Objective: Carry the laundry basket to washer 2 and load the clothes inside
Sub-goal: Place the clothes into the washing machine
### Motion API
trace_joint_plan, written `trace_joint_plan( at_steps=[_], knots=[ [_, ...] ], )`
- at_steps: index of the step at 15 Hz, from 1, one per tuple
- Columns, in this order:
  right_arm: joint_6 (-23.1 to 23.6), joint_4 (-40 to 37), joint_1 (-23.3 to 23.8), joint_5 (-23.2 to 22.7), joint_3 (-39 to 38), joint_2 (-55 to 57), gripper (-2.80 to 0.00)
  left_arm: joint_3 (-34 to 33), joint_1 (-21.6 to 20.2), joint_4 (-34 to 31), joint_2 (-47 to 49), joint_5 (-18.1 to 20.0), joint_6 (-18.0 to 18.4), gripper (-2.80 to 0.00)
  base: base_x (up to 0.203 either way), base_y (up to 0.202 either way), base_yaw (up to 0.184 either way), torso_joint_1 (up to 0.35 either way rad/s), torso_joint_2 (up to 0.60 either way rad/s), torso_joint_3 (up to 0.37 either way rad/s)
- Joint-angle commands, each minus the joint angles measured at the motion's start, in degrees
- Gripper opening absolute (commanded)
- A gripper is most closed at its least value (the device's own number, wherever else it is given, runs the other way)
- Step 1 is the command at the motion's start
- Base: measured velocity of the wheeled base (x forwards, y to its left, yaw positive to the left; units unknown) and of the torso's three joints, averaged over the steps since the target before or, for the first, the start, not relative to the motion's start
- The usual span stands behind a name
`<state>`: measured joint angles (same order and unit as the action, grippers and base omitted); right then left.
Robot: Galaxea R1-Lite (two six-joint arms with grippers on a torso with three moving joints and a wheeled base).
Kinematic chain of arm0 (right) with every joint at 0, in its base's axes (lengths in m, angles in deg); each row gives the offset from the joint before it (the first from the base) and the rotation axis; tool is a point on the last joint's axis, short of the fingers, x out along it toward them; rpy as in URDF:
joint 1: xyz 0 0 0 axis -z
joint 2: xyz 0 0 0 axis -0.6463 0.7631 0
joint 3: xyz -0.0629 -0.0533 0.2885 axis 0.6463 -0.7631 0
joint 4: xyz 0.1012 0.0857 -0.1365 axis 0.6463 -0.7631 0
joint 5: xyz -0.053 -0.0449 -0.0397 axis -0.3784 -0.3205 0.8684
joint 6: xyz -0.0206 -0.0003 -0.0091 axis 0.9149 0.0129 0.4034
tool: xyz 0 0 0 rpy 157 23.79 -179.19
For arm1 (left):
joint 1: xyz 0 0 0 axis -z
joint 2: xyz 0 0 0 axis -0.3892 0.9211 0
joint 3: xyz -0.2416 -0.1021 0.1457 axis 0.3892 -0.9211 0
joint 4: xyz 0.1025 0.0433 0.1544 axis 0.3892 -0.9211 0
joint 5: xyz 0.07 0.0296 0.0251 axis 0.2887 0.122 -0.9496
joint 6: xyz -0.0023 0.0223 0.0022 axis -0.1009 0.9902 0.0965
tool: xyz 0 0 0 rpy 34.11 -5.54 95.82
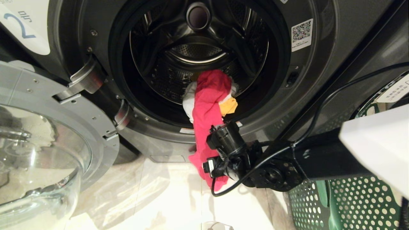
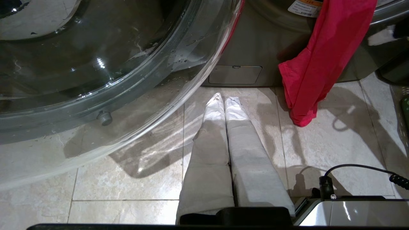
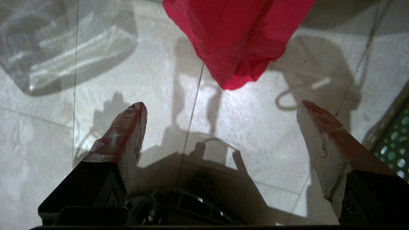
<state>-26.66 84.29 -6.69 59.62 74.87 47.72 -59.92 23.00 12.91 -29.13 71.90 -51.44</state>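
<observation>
Washer 2 [image 1: 319, 64] stands with its door [image 1: 48, 137] swung wide into the lower left of the head view, so the drum mouth in the upper middle is clear for loading. The clothes [image 1: 211, 95] sit bunched on the lip of that mouth rather than deep in the drum: a white piece and a yellow one are tucked at the rim, while the pink garment [image 1: 206, 127] spills over the seal and hangs down the washer's front toward the floor [image 1: 153, 198]. To my eye the load is only half in, and that dangling tail is what wants pushing.

The right gripper [image 3: 220, 127] is just below and right of the pink hem, pointing down at the tiles, its fingers [image 3: 127, 127] spread wide with nothing between them; the hem hangs near but apart from them. The left gripper [image 2: 223, 102] is parked low over the floor, fingers pressed together and empty, the pink tail to the upper right of its view. The basket [image 1: 351, 204] sits at lower right, beside the right arm.
</observation>
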Motion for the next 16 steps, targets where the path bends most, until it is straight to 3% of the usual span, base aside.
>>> trace_joint_plan(
  at_steps=[1, 8, 16],
  knots=[
    [0.1, 1.9, 2.2, 0.4, 5.5, 9.1, 0.00, 0.0, 0.0, 0.0, 0.0, 0.0, 0.0, -2.80, 0.000, 0.000, 0.000, 0.000, 0.00, 0.000],
    [2.0, 6.5, 4.7, 0.7, 14.5, 18.0, 0.00, 0.0, 0.0, 0.0, 0.0, 0.0, 0.0, -2.80, 0.000, 0.000, 0.000, 0.000, 0.00, 0.000],
    [3.7, 6.8, 5.8, 0.6, 27.1, 25.7, 0.00, 0.0, 0.0, 0.0, 0.0, 0.0, 0.0, -2.80, 0.000, 0.000, 0.000, 0.000, 0.00, 0.000]
  ],
)
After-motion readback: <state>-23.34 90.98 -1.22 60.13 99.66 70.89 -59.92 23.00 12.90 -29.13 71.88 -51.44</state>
